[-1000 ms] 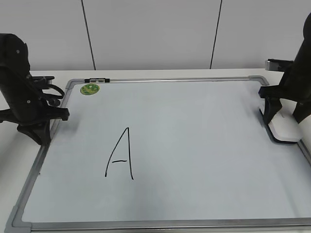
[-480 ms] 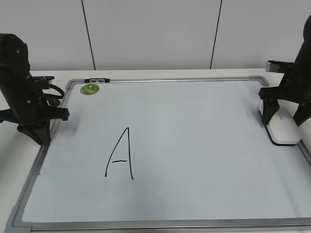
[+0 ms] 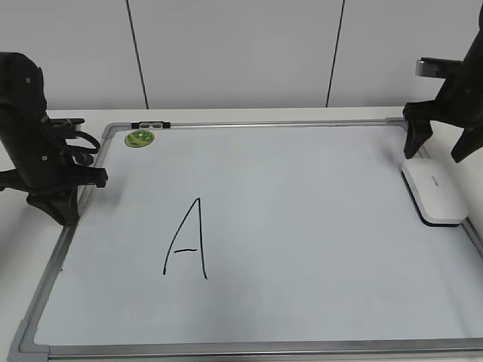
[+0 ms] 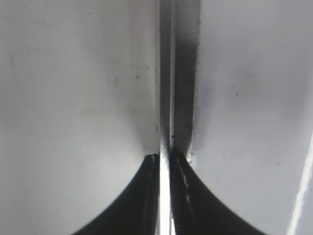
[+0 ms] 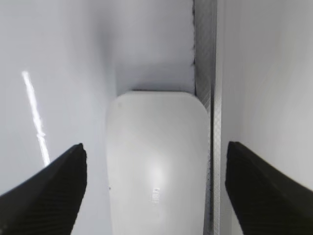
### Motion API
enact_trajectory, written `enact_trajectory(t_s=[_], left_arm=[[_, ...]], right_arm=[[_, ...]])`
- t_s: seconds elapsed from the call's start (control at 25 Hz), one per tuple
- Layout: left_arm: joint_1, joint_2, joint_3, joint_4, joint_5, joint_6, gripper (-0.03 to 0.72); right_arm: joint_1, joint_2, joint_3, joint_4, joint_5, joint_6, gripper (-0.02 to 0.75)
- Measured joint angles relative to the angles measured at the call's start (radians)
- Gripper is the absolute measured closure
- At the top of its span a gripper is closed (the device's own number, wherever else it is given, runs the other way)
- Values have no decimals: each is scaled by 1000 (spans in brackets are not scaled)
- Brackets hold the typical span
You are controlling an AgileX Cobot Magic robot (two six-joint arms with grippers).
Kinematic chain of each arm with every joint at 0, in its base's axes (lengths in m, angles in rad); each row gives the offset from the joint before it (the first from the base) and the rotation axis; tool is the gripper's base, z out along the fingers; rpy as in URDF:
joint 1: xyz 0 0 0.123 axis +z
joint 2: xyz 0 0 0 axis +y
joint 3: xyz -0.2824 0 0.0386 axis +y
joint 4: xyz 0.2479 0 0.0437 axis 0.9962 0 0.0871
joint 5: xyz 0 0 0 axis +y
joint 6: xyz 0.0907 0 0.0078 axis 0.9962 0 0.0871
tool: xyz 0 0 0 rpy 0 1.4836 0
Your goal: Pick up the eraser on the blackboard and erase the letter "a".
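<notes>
We see a white table (image 3: 249, 115) that carries the blackboard (image 3: 302, 219), a large white dry-erase board in a grey metal frame lying flat and covering most of the tabletop. Bare strips of the table show along the board's far edge and beside its left frame rail, and we also see the table surface on one side of that rail in the left wrist view. We cannot make out anything else lying directly on the table.
</notes>
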Motion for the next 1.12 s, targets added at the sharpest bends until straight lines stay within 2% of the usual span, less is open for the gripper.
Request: enact_trajectory(t_s=[0.16,0.24,0.32,0.52,0.6,0.76,0.96,1.12], left_arm=[[0,0,0,13,2,0,640],[0,0,0,32,4,0,601],[0,0,0,54,6,0,501],[2,-10,0,107,24,0,111],[2,-21,2,109,32,0,36],[2,-88,4,111,51,0,20],[2,-174,4,115,123,0,88],[2,-249,4,115,173,0,123]], right_arm=[[0,-19,-16,28,0,0,77],[0,-34,-16,30,0,0,77],[0,-46,-17,32,0,0,77],[0,-71,-17,34,0,0,78],[0,-82,-17,36,0,0,79],[-2,-111,-17,55,2,0,115],[-2,-188,-17,88,8,14,183],[-2,-266,7,109,10,25,197]])
